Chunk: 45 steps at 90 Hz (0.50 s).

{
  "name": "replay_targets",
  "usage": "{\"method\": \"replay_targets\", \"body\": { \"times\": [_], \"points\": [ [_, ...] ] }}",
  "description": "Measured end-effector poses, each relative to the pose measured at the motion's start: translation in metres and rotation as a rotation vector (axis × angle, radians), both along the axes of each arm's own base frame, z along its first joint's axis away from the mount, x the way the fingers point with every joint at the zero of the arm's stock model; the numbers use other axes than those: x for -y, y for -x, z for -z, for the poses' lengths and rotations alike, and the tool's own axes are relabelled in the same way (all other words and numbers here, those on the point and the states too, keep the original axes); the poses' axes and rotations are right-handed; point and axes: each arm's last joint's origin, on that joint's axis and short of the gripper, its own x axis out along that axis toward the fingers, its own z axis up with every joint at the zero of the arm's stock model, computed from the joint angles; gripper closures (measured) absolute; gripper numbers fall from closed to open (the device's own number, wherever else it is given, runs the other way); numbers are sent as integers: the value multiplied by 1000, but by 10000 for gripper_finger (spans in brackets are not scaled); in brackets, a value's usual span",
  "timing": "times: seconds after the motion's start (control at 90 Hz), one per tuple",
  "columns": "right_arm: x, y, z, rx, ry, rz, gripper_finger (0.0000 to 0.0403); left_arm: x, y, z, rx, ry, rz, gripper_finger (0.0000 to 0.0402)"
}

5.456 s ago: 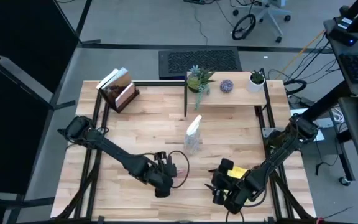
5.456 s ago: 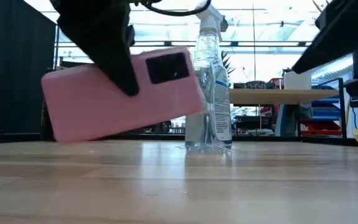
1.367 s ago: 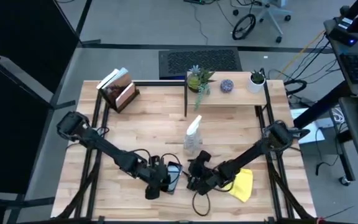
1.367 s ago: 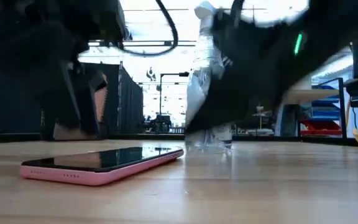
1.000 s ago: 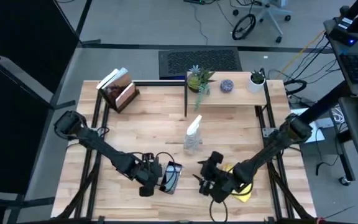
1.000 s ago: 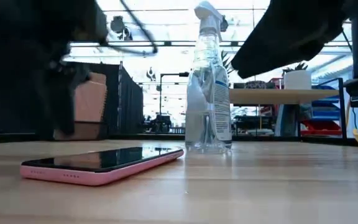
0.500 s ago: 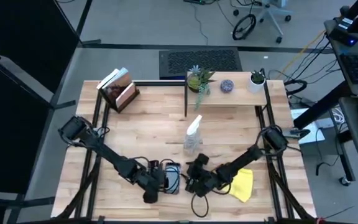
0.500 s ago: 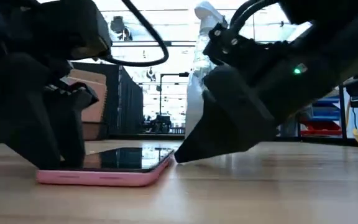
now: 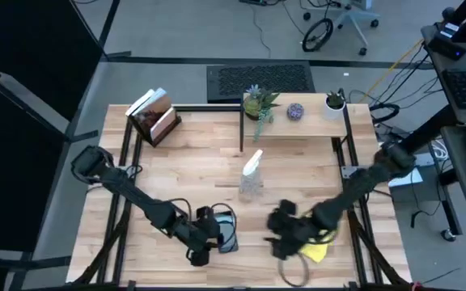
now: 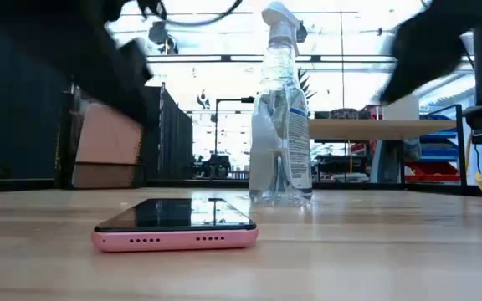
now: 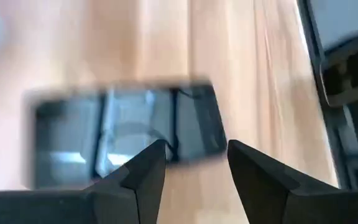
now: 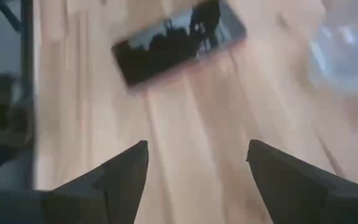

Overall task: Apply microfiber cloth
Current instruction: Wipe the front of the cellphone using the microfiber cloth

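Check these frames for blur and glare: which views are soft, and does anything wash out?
Left wrist view: the phone is smeared sideways while the open left gripper reads sharp. Right wrist view: phone and table smeared, the open right gripper crisp. Low view: the arms are dark blurs at the top, bright backlight behind the spray bottle, reflections on the phone screen. High view: sharp overall, the cloth partly hidden by the right arm.

Grey floor [image 9: 184, 40] all round the pale wooden desk [image 9: 192, 170], with a dark ribbed mat [image 9: 261, 79] just behind it and a black curtain [image 9: 23, 97] alongside. Beyond, a wheeled office chair [image 9: 338, 24]; bright ceiling lights [image 10: 224, 33] over a long hall.
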Motion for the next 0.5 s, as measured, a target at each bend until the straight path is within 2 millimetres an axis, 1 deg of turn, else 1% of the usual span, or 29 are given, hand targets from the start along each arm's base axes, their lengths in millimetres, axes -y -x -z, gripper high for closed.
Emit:
{"method": "replay_targets", "body": {
  "times": [0.056, 0.122, 0.211, 0.344, 0.5],
  "points": [
    [-3, 18, -3, -61, -2, 32, 145, -4, -4, 0, 25, -31, -17, 238],
    [-9, 34, -1, -142, -6, 56, 145, -10, -11, 2, 38, -26, -41, 238],
    [-17, 49, 8, -247, -3, 79, 145, -19, -17, 13, -3, -45, -66, 238],
    [-28, 60, 26, -364, 29, 84, 145, -29, -24, 28, -52, -48, -79, 238],
    [-37, 56, 56, -428, 108, 86, 153, -31, -27, 40, -97, -38, -66, 238]
  ]
}}
